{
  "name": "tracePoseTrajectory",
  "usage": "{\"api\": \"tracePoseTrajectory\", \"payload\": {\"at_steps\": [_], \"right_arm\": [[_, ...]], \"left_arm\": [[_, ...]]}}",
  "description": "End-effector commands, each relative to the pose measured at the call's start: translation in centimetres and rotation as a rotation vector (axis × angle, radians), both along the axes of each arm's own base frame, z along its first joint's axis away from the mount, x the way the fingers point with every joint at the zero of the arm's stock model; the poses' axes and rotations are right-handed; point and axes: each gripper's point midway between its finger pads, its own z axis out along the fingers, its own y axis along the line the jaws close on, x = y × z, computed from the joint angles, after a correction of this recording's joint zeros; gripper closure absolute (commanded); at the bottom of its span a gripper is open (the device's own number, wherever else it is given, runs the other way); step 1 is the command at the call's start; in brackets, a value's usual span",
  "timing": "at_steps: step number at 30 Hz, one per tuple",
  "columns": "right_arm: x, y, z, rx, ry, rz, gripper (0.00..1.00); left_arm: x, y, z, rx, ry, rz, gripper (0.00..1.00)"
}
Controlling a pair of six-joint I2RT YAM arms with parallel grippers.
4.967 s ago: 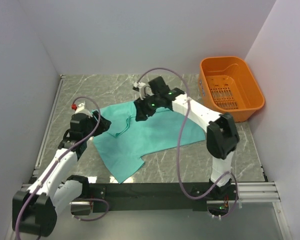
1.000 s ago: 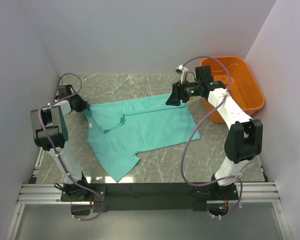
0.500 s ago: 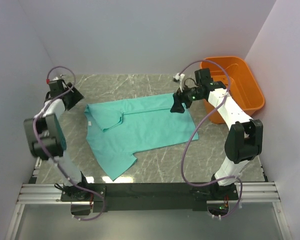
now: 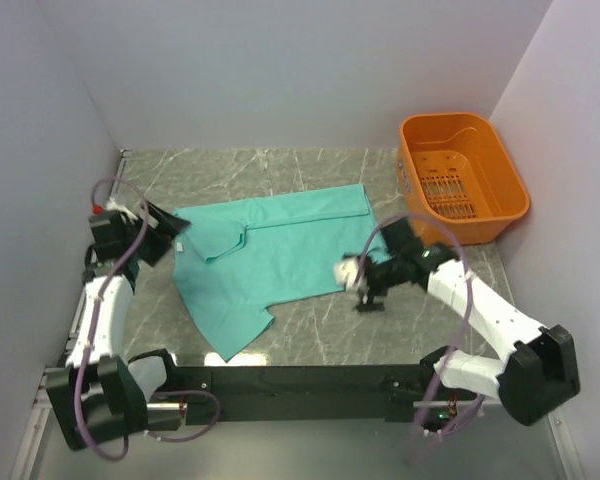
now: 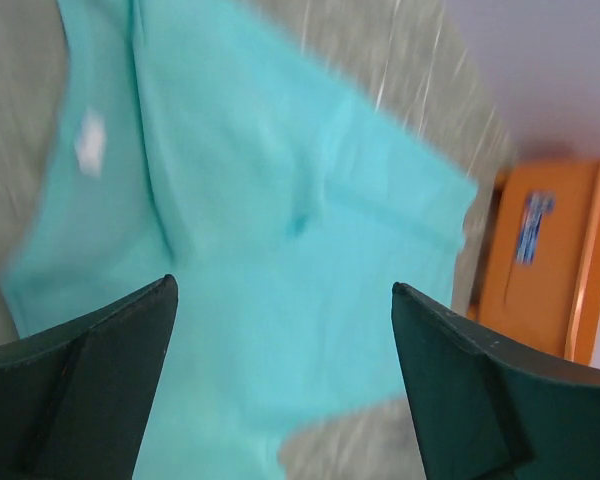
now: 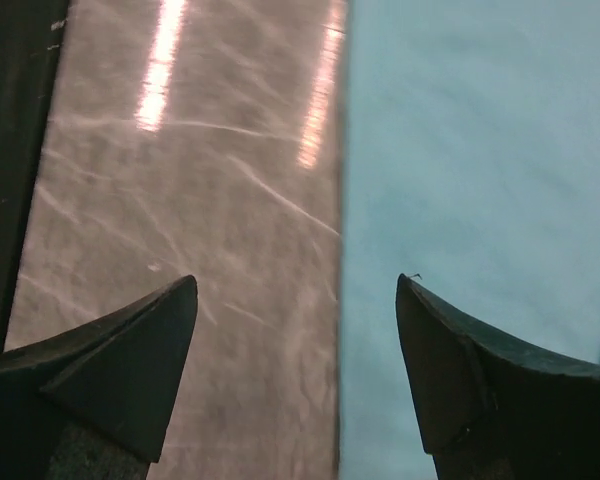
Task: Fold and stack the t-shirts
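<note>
The fingers of the left gripper (image 4: 166,238) stand spread wide with nothing between them, at the left end of the t-shirt (image 4: 280,250). The fingers of the right gripper (image 4: 366,293) are likewise parted and empty, just off the cloth's near right edge.

An orange basket (image 4: 468,226) sits at the far right corner of the grey marbled tabletop (image 4: 310,170), well apart from the cloth, its slotted floor in plain view.

The left arm rises from its base along the left wall and tilts its gripper toward the middle of the tabletop. Its wrist camera looks between the fingers (image 5: 100,350) across the shirt (image 5: 280,200) to the basket (image 5: 540,270).

The right arm reaches low and leftward from its base, elbow near the right edge, gripper pointing down. In its wrist view a straight edge of the cloth (image 6: 480,150) runs between the fingers (image 6: 130,350), with bare tabletop (image 6: 180,200) to one side.

The turquoise shirt lies partly folded in the middle of the tabletop, its round neck and a small white label (image 4: 184,247) at the left. One short sleeve juts toward the near edge.
</note>
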Motion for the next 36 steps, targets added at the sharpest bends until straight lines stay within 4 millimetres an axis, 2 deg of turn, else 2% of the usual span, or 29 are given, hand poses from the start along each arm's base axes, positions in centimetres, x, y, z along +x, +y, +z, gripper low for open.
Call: {"api": "tracePoseTrajectory", "payload": {"at_steps": [1, 2, 3, 4, 5, 6, 7, 8, 9, 10, 12, 14, 15, 17, 18, 19, 20, 22, 31, 32, 33, 36], "right_arm": [[-4.5, 5.1, -1.1, 0.010, -0.155, 0.240, 0.14], [-5.2, 6.2, -1.3, 0.010, -0.160, 0.233, 0.14], [-4.5, 7.5, -0.7, 0.017, -0.237, 0.222, 0.15], [-5.3, 8.9, -0.9, 0.006, -0.225, 0.253, 0.16], [-6.2, 11.3, 0.8, 0.034, -0.218, 0.278, 0.20], [-6.5, 12.8, 1.4, 0.046, -0.215, 0.290, 0.22], [-6.5, 14.0, 0.3, 0.008, -0.193, 0.295, 0.23], [-8.1, 15.7, 0.3, 0.007, -0.182, 0.336, 0.25], [-8.0, 17.6, 1.6, 0.034, -0.216, 0.344, 0.27], [-8.2, 18.6, 0.1, -0.004, -0.208, 0.355, 0.28], [-10.2, 21.5, -0.8, -0.008, -0.210, 0.410, 0.28], [-11.0, 22.8, -2.1, -0.042, -0.220, 0.418, 0.29], [-12.0, 24.2, -3.2, -0.059, -0.221, 0.445, 0.30], [-12.1, 25.2, -4.5, -0.096, -0.229, 0.427, 0.30], [-12.2, 26.4, -4.0, -0.083, -0.237, 0.424, 0.31], [-12.5, 26.9, -5.5, -0.116, -0.220, 0.429, 0.31], [-12.3, 27.8, -5.3, -0.114, -0.223, 0.412, 0.32], [-12.2, 28.0, -7.0, -0.155, -0.214, 0.405, 0.33], [-10.5, 27.7, -10.8, -0.241, -0.198, 0.348, 0.36], [-10.0, 28.0, -10.6, -0.238, -0.193, 0.333, 0.41], [-9.8, 27.6, -11.6, -0.271, -0.175, 0.332, 0.44], [-8.9, 27.4, -12.2, -0.292, -0.152, 0.301, 0.55]], "left_arm": [[-4.7, -3.4, -0.9, -0.049, 0.088, -0.032, 0.07], [-6.0, -3.3, -1.9, -0.047, 0.152, -0.003, 0.06], [-6.4, -2.9, -2.0, -0.028, 0.170, 0.038, 0.05], [-7.0, -2.8, -1.5, -0.028, 0.168, 0.054, 0.05], [-7.7, -2.8, -1.8, -0.028, 0.192, 0.060, 0.05], [-8.1, -2.8, -1.4, -0.019, 0.180, 0.069, 0.05], [-8.5, -2.8, -1.5, -0.011, 0.186, 0.068, 0.05], [-8.8, -2.7, -1.4, -0.004, 0.184, 0.078, 0.05], [-9.5, -2.5, -1.4, 0.008, 0.188, 0.091, 0.05], [-9.8, -2.5, -1.2, 0.010, 0.186, 0.096, 0.05], [-10.8, -2.3, -0.9, 0.031, 0.190, 0.106, 0.04], [-11.3, -1.5, 0.4, 0.095, 0.167, 0.125, 0.03], [-11.7, -1.1, 1.3, 0.115, 0.141, 0.145, 0.03], [-12.2, -0.7, 3.0, 0.149, 0.095, 0.162, 0.02], [-12.3, -0.8, 3.6, 0.152, 0.069, 0.155, 0.02], [-12.5, -1.0, 4.5, 0.165, 0.038, 0.140, 0.02], [-12.5, -1.7, 4.8, 0.160, 0.025, 0.100, 0.03], [-12.5, -2.0, 4.7, 0.163, 0.019, 0.076, 0.03], [-12.7, -2.5, 5.2, 0.209, -0.007, 0.035, 0.02], [-12.7, -2.5, 5.3, 0.215, -0.009, 0.031, 0.02], [-12.8, -2.6, 5.5, 0.222, -0.014, 0.027, 0.02], [-13.0, -2.3, 6.0, 0.258, -0.022, 0.030, 0.02]]}}
